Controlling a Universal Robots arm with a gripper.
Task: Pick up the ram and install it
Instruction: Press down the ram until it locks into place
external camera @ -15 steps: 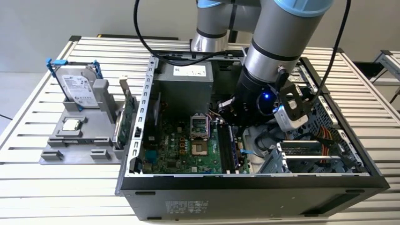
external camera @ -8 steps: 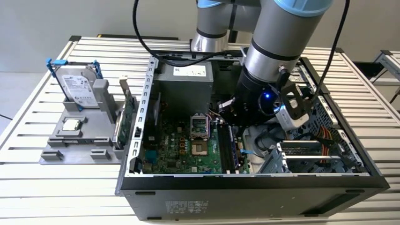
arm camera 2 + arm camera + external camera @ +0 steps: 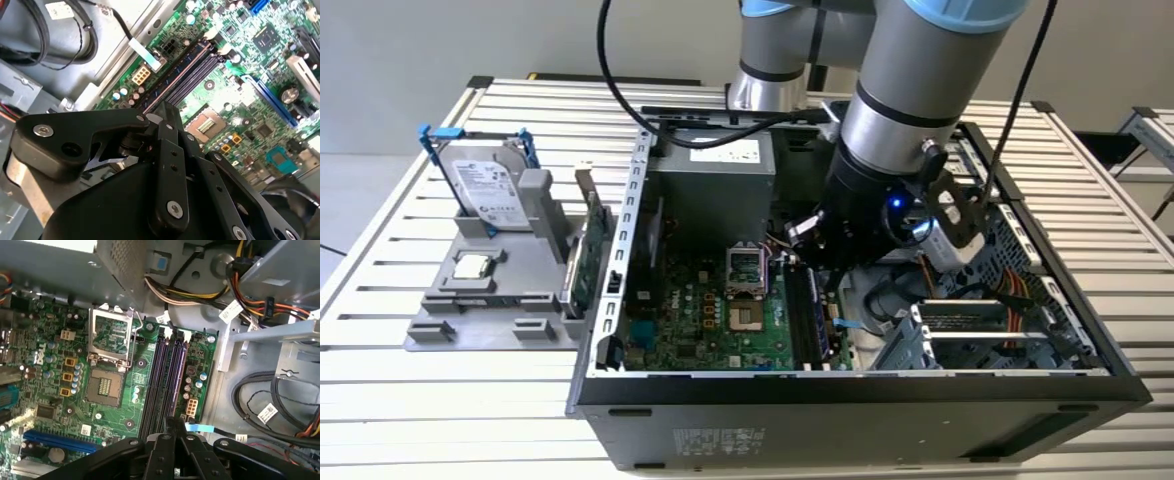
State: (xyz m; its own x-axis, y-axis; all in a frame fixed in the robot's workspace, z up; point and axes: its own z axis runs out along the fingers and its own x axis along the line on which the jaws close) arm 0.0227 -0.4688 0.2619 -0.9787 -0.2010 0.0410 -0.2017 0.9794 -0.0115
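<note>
The hand (image 3: 165, 107) is inside the open computer case (image 3: 854, 385), directly over the memory slots (image 3: 167, 375). Its fingers (image 3: 170, 150) are together with nothing visible between them.

The ram (image 3: 806, 312) appears to stand on edge in one of the slots, beside the empty processor socket (image 3: 107, 385). Judged from this, pickup and placement are done. Full seating cannot be confirmed.

The ram's long axis follows the slots, running from the power supply (image 3: 714, 165) toward the near case wall in the exterior view.

Arm (image 3: 907, 90) angled downward, end effector (image 3: 174, 426) fingers closed together.
</note>
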